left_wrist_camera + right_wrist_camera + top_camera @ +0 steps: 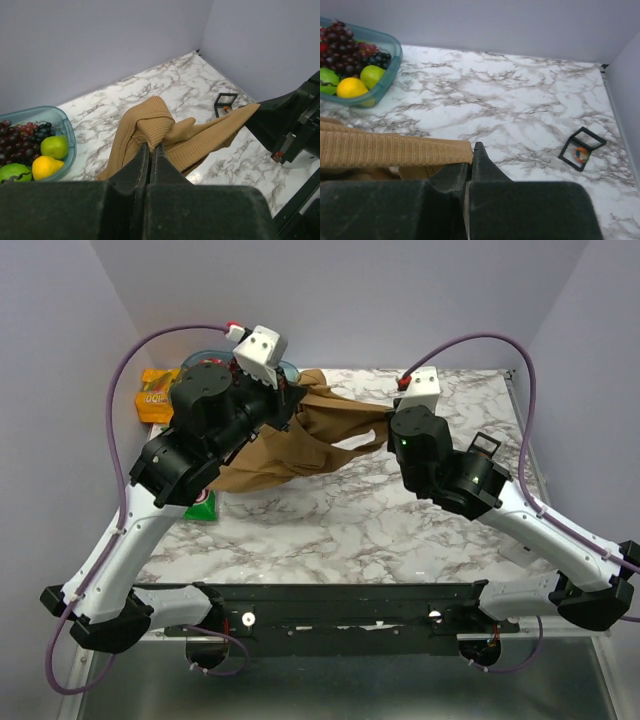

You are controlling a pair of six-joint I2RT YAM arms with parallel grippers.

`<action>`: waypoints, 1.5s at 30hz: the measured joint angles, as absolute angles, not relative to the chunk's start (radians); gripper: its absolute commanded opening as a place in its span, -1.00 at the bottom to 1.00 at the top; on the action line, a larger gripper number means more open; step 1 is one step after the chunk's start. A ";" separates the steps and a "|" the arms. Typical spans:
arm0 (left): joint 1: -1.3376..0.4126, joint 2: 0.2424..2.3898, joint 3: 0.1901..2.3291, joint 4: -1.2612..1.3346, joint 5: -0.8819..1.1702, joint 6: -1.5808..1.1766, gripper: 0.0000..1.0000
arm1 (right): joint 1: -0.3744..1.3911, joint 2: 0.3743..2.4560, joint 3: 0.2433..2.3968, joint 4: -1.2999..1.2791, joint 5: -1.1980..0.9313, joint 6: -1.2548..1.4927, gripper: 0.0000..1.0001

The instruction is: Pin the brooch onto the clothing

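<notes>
At the tips of the right gripper point(471, 150), jaws are together, pinching one edge of the clothing point(385, 147). Across from it the left gripper point(150, 147) is likewise clamped on a bunched fold of the same top. So the fabric hangs as a band btwn the two, long axis approx. L-R, partly lifted off the table point(520, 90). Outward from the right gripper, to its right and slightly ahead, the brooch point(580, 154) sits inside a small black frame point(571, 141), flat on the marble, well apart from the cloth. The right arm is clearly nearer to it; the left would have to reach across the cloth. Judgement: w/ both grippers busy, one must release before any pickup, prob. the right.
</notes>
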State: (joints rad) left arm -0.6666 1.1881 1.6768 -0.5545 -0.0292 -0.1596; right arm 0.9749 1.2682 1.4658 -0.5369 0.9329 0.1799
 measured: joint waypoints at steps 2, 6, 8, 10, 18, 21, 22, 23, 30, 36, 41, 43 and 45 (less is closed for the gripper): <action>-0.677 1.232 1.723 -0.601 -0.029 -0.149 -1.00 | 0.974 1.268 1.470 -0.540 0.967 0.171 -0.85; -0.669 1.376 1.719 -0.688 -0.041 -0.121 -0.98 | 0.887 1.263 1.426 -0.548 0.873 0.207 -0.87; -0.658 1.472 1.678 -0.691 -0.037 -0.117 -0.38 | 0.799 1.261 1.358 -0.543 0.783 0.240 -0.87; -0.649 1.576 1.623 -0.678 -0.007 -0.114 0.29 | 0.731 1.288 1.292 -0.540 0.698 0.268 -0.88; -0.579 1.776 1.514 -0.719 -0.001 -0.097 0.85 | 0.603 1.557 1.172 -0.551 0.628 0.338 -0.75; -0.580 1.749 1.460 -0.677 0.035 -0.093 0.71 | 0.596 1.607 1.164 -0.556 0.615 0.355 -0.69; -0.581 1.744 1.448 -0.664 0.053 -0.093 0.66 | 0.595 1.614 1.163 -0.556 0.612 0.360 -0.68; -0.583 1.740 1.435 -0.648 0.077 -0.090 0.59 | 0.593 1.617 1.163 -0.555 0.610 0.365 -0.68; -0.629 1.792 1.427 -0.563 0.224 -0.078 0.31 | 0.582 1.610 1.122 -0.532 0.579 0.401 -0.45; -0.672 1.817 1.384 -0.444 0.357 -0.079 0.32 | 0.532 1.545 1.007 -0.508 0.525 0.424 -0.43; -0.683 1.823 1.383 -0.401 0.389 -0.078 0.40 | 0.478 1.493 0.955 -0.477 0.506 0.427 -0.45; -0.688 1.832 1.383 -0.377 0.417 -0.078 0.41 | 0.455 1.480 0.934 -0.462 0.502 0.427 -0.55; -0.695 1.845 1.383 -0.358 0.441 -0.079 0.41 | 0.436 1.477 0.916 -0.452 0.498 0.427 -0.58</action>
State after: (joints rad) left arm -0.6952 1.8450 1.3830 -0.3576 0.4412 -0.0792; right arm 0.4362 1.4765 0.9157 -0.4519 0.4984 0.4267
